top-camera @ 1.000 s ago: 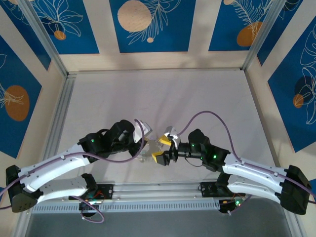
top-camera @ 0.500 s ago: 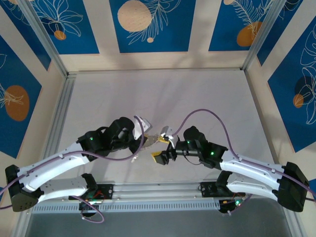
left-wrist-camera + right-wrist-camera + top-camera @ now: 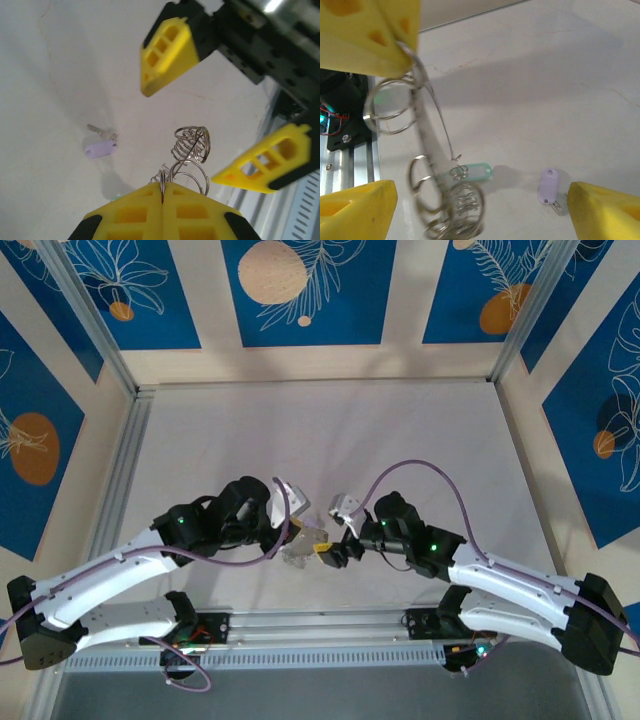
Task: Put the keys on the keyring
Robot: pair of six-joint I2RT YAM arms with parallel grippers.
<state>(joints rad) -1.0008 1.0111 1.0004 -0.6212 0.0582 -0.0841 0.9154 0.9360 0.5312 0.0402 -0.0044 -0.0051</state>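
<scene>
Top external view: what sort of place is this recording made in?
Probably a purpose-built robot test cell, not a home or shop: a pale table edged with aluminium rails, boxed in by blue leaf-patterned panels, with the left arm and right arm bolted at its near edge.

The fingers [image 3: 167, 42] are yellow, the keyring [image 3: 186, 145] silver, with a lilac key tag [image 3: 101, 149] and a mint-green key tag [image 3: 479, 172].
</scene>
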